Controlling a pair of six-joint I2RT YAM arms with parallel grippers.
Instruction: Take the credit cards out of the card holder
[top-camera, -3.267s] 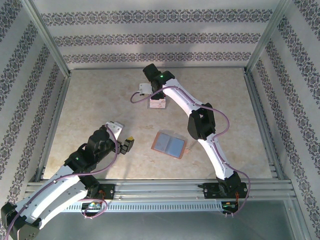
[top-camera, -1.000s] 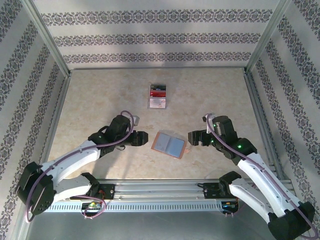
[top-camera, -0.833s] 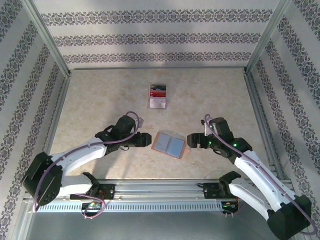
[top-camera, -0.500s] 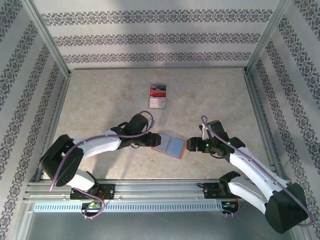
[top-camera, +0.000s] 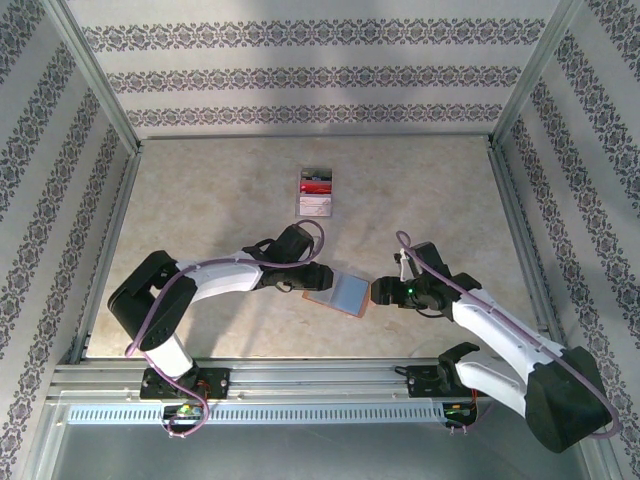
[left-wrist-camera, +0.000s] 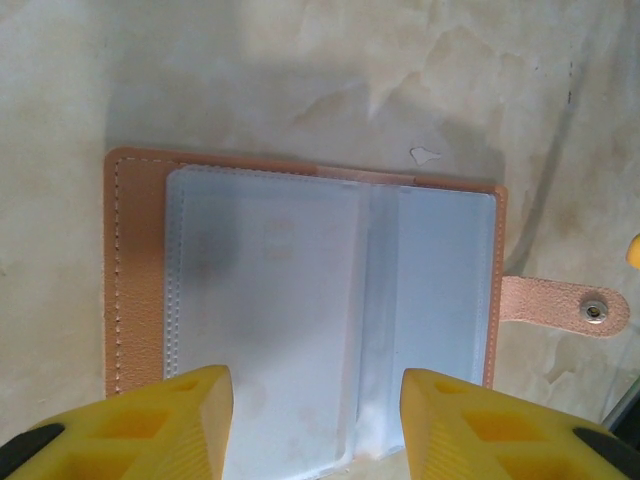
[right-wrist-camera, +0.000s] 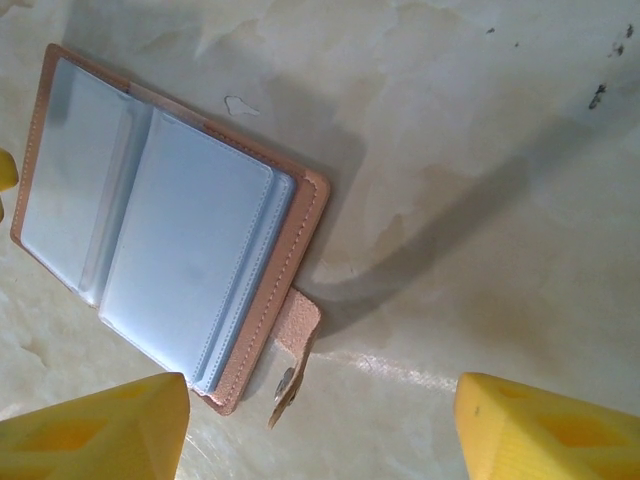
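**Inspector:** Position of the card holder (top-camera: 345, 293)?

**Assistant:** Flat on the table (top-camera: 200, 200), towards the near edge and roughly central. It lies between the two arms.

**Inspector:** Condition?

**Assistant:** Lying open, inside face up. The outer cover is salmon-pink with a line of stitching along its border. Inside are two pale grey-blue, cloudy plastic sleeves, one either side of the fold. A closing strap (left-wrist-camera: 565, 307) in the same pink sticks out from one side edge, carrying a small metal snap (left-wrist-camera: 596, 311). In the right wrist view the strap curls up off the surface.

**Inspector:** Contents?

**Assistant:** A faint rectangular outline shows through one sleeve. It may be a card, but the plastic is too cloudy to confirm.

**Inspector:** Left gripper (left-wrist-camera: 315, 425)?

**Assistant:** Low over the holder's left side, yellow fingers apart, with the holder's edge between them.

**Inspector:** Right gripper (right-wrist-camera: 320, 430)?

**Assistant:** Just beside the strap end, fingers spread wide, nothing between them.

**Inspector:** Credit cards (top-camera: 316, 193)?

**Assistant:** A small red, white and dark group lies farther back on the table, well apart from the holder.
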